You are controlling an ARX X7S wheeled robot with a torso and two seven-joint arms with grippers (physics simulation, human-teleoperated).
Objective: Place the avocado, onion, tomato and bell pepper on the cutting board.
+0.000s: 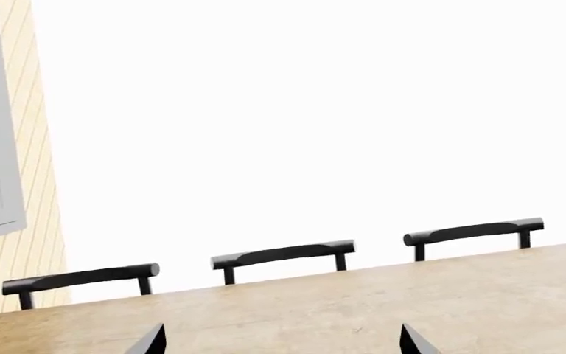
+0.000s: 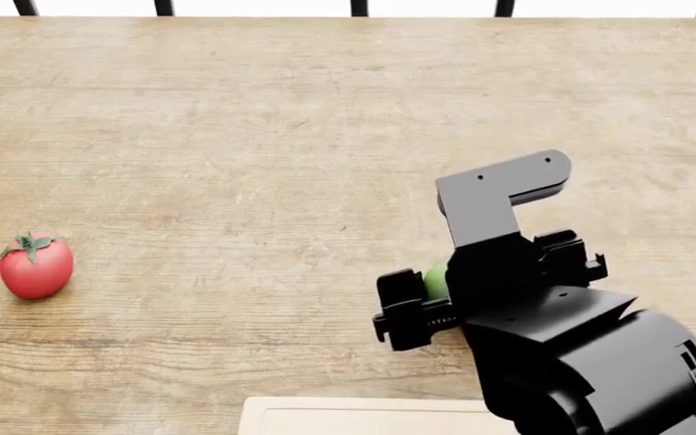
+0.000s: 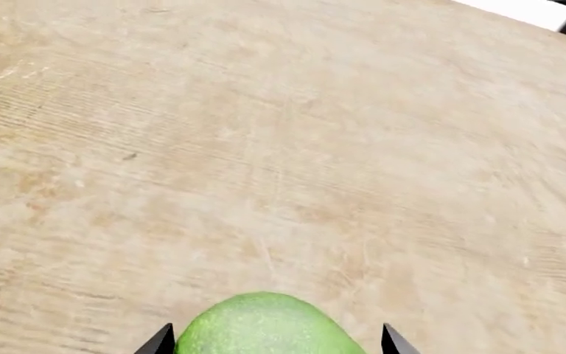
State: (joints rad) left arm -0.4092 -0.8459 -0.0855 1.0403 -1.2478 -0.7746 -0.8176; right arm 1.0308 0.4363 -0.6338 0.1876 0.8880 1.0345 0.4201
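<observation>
Avocado [image 3: 263,326] sits between right hand [image 3: 273,341] fingertips, above table [image 3: 263,147].

Bright, even, sharp renders (background blown white).

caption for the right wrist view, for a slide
Right gripper with its fingertips on either side of the green avocado, above the bare wooden table.
</observation>
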